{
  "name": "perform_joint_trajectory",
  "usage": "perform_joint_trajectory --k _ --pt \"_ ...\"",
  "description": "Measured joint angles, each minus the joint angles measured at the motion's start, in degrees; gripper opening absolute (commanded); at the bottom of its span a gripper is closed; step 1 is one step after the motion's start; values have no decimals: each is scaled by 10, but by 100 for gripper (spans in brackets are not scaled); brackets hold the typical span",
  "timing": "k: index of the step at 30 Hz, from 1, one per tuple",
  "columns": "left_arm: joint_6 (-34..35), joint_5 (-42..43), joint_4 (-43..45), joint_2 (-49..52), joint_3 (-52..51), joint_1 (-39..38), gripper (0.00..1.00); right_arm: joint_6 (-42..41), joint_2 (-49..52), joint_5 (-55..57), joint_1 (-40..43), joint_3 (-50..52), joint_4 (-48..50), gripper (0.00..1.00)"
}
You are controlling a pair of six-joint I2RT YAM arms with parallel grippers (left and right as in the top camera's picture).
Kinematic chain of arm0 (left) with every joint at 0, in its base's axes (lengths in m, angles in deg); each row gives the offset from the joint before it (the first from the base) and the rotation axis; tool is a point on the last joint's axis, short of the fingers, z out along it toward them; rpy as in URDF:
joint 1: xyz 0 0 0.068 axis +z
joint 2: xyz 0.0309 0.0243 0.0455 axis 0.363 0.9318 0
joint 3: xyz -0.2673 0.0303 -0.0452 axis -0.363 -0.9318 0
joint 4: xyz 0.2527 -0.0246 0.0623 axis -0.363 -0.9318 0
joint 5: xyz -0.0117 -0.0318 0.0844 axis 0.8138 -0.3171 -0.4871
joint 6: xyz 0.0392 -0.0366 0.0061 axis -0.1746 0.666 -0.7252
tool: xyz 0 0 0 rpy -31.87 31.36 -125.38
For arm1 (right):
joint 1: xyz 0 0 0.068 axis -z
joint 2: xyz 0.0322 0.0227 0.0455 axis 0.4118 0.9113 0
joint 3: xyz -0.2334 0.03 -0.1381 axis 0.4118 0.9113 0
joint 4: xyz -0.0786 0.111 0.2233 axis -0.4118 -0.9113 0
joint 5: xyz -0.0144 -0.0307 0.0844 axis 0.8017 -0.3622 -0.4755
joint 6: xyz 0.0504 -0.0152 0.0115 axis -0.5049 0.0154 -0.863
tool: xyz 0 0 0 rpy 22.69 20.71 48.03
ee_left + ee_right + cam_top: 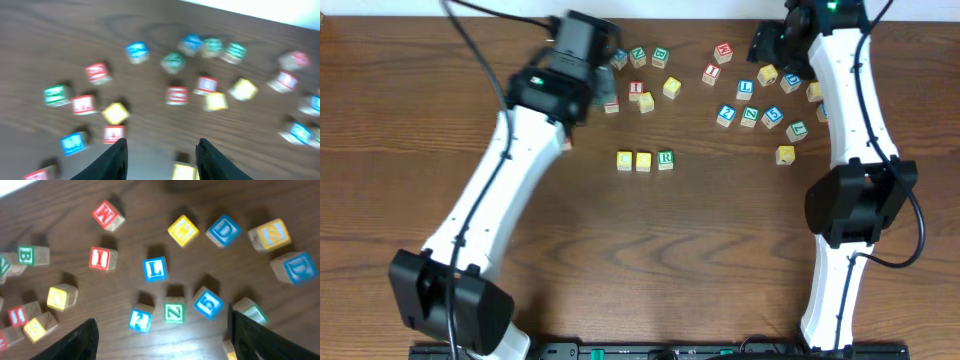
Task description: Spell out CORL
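Note:
In the overhead view a row of three cubes lies mid-table: a yellow-topped cube [624, 159], a second yellow-topped cube [643, 160] and the green R cube [665, 158]. The blue L cube [745, 89] lies loose in the far right cluster; it also shows in the right wrist view [155, 268]. My left gripper [608, 92] [162, 145] is open and empty over the far left cluster. My right gripper [767, 50] [162, 330] is open wide and empty, above and apart from the L cube.
Several loose cubes lie along the far side. Among them are a red I [101, 258], a red M [107, 214], a blue D [223, 230], a green Z [174, 312] and a blue 5 [208, 303]. A lone yellow cube [785, 154] lies at right. The left wrist view is blurred.

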Motion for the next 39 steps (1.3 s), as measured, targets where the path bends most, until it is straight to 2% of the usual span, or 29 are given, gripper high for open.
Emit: perform_joint_trajectory --k 4,11,17,23,32,39 --pt "-2 -2 -11 0 0 42 44 2 0 0 -2 50 63 73" --pt "-2 -1 -17 0 0 53 44 41 0 -12 -2 118 146 73" --pt "-2 -1 -17 0 0 53 44 77 0 -17 -3 163 179 70" --pt "-2 -1 -17 0 0 53 44 92 0 -17 -5 207 221 60" --pt "-2 -1 -20 0 0 53 44 98 0 -16 -19 252 270 54" --pt "-2 -2 -25 0 0 53 44 98 0 -9 -20 279 298 54"
